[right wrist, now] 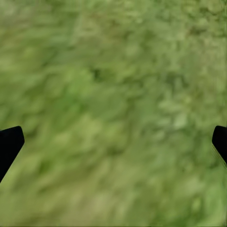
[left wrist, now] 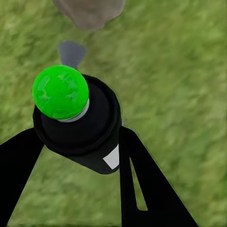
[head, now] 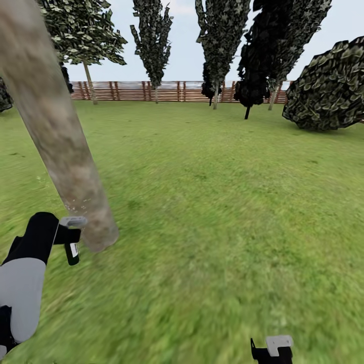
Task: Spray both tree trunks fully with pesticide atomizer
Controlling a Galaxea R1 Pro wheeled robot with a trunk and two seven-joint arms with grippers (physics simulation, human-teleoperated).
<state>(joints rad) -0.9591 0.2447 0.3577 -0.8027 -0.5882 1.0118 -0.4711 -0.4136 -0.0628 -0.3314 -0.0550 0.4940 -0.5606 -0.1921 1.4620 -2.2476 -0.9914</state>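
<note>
One step looks finished: the pickup. My left end effector is clenched on the atomizer, its two black fingers pressed against either side of the dark bottle, with the white label facing out between them. In the wrist view a bright green ball sits over the bottle's top, and a grey wedge, which I take for the nozzle, pokes beyond it toward the foot of the trunk. In the head view the atomizer hangs at lower left of the frame, just beside the trunk, near where the leaning, mottled column meets the lawn.

My right end effector is released and carries nothing; its fingertips sit at the far edges of its wrist view with bare grass between them. It peeks in at the bottom edge of the head view, right of centre.

So I judge I am at the spraying of one tree. A few pale specks sit on the trunk near my left end effector, but I cannot tell whether they are spray, nor how much of the trunk is covered. The second tree is not one I can pick out; several dark trees stand before the fence along the top of the frame. Both trunks should count as left to do.
</note>
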